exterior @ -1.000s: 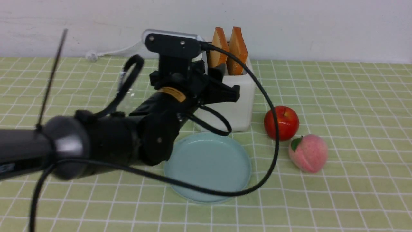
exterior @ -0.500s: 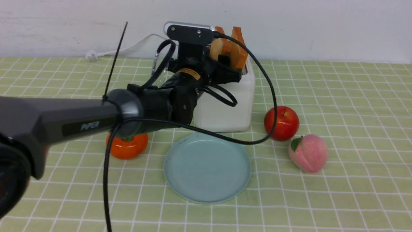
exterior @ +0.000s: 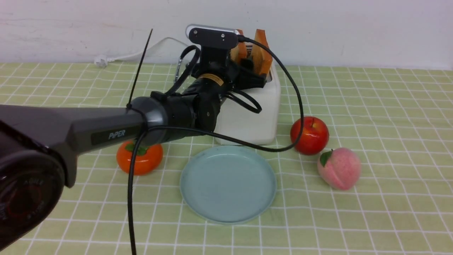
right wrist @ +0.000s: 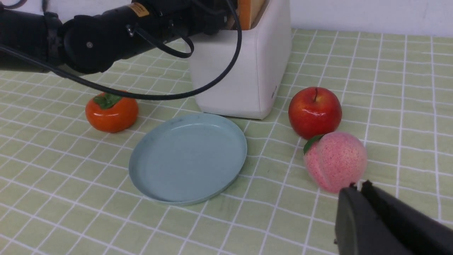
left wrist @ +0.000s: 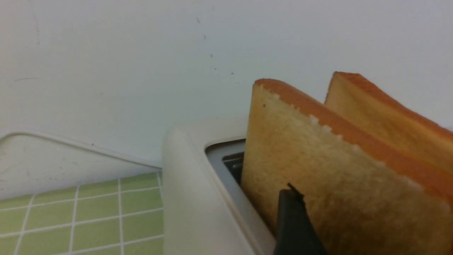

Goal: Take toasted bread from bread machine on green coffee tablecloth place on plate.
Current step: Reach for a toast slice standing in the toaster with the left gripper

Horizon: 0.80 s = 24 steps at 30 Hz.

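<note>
Grasp stage: toasted bread [exterior: 262, 53] is seen slotted in bread machine [exterior: 254, 120], left gripper [exterior: 243, 63] set astride left slice [left wrist: 336, 177], closure not confirmable, right gripper [right wrist: 358, 185] shut; firm pinch and straight lift toward plate [exterior: 228, 184] are called for.

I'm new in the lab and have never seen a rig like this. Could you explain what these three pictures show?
This is a robot with two arms, each ending in a two-fingered gripper. The wide picture looks forward from between the arms; the other two come from cameras on the wrists. On the green checked tablecloth stand a white toaster holding two slices of toast, an empty blue plate, an orange fruit, an apple and a peach. The left gripper straddles the left slice; whether it is squeezing yet is unclear. The right gripper is shut and holds nothing.
</note>
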Tool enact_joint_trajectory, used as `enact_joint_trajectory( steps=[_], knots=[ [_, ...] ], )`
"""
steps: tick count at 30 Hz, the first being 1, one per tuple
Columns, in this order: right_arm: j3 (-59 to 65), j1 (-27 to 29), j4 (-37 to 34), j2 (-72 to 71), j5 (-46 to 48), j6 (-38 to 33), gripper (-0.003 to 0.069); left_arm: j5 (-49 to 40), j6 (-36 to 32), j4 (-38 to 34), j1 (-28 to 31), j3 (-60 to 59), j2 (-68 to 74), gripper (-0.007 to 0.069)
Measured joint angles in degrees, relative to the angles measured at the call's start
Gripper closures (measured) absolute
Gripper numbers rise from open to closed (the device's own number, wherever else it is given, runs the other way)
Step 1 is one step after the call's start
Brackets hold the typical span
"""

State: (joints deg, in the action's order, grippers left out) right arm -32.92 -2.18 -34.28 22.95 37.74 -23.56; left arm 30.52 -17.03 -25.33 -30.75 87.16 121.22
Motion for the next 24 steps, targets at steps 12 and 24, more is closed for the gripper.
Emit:
enact_joint_trajectory(
  steps=[12, 24],
  knots=[
    [0.0, 0.0, -0.25, 0.0, 0.0, 0.0, 0.0636, -0.75, 0.0, -0.73, 0.06, 0.0, -0.91, 0.0522],
    [0.0, 0.0, -0.7, 0.0, 0.0, 0.0, 0.0636, -21.24, -0.12, -0.97, 0.16, 0.09, -25.26, 0.0522]
  ],
)
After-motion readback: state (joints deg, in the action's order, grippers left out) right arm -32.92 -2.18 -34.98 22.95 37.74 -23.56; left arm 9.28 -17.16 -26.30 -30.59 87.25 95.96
